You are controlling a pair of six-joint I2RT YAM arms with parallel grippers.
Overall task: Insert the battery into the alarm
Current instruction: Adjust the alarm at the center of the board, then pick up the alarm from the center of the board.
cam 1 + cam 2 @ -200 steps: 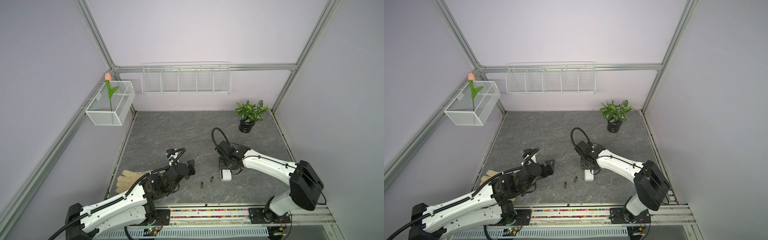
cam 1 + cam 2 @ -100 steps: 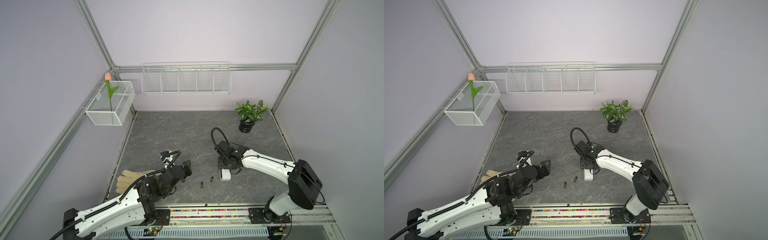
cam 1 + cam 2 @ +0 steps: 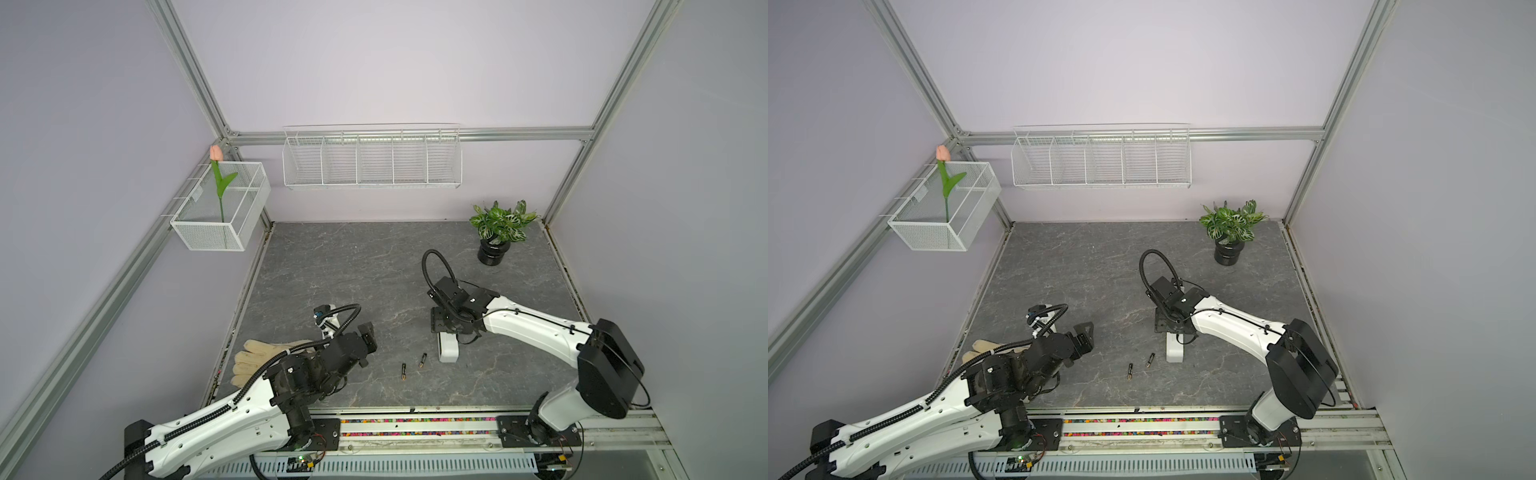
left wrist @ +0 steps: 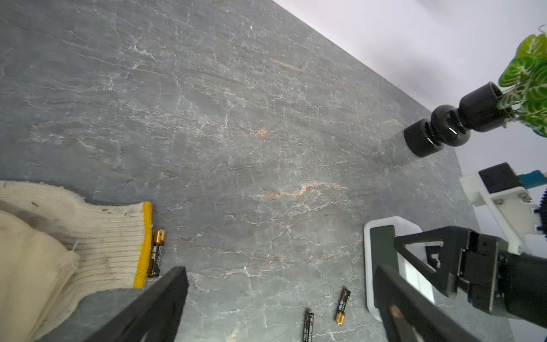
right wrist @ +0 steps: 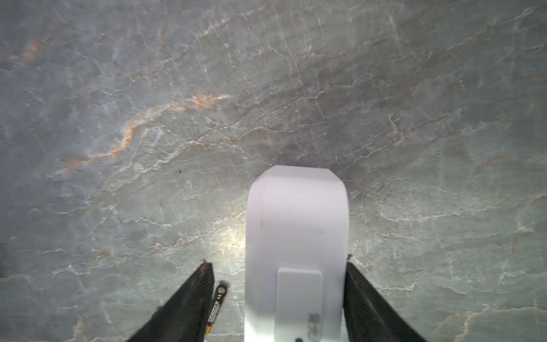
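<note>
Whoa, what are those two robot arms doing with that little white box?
They are meant to put a battery into the alarm. The right tool is open around the alarm, which stands on the table, with a gap on one side. The left tool hangs open and empty. A first battery and a second battery lie loose near the alarm; a third battery lies by a glove. Neither tool holds a battery.

This is a robotics lab test cell: lilac wall panels (image 3: 374, 62) in an aluminium frame (image 3: 200, 83) enclose a stone-patterned tabletop (image 3: 353, 266), with a left arm (image 3: 216, 424) and right arm (image 3: 536, 328) mounted on a rail (image 3: 415, 428) at 6 o'clock, plus staged props, a wire rack (image 3: 372, 160) at 12 and a potted plant (image 3: 500, 224) at 1.
</note>
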